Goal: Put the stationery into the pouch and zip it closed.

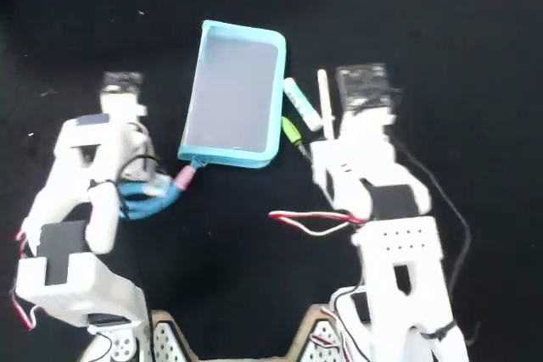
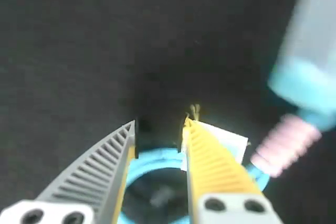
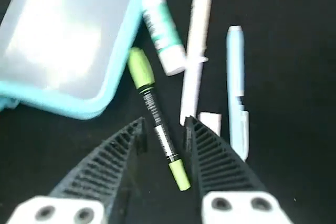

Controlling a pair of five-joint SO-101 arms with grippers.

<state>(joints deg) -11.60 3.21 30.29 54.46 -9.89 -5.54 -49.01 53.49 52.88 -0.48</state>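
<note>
Pouch (image 1: 233,95) flat mid-table. Green marker (image 3: 157,124), glue stick (image 3: 164,32), 2 pens (image 3: 195,51) lie just beside it. Right gripper (image 3: 164,123) open, straddling the marker. Left gripper (image 2: 159,125) open above blue strap (image 2: 155,160) off pouch corner.

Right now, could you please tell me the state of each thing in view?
right gripper: open.
left gripper: open, over the blue loop.
pouch: lying flat; zip unclear.
green marker: outside pouch, between the right gripper's jaws.
white-green tube, white pen, blue pen: outside pouch.
</note>
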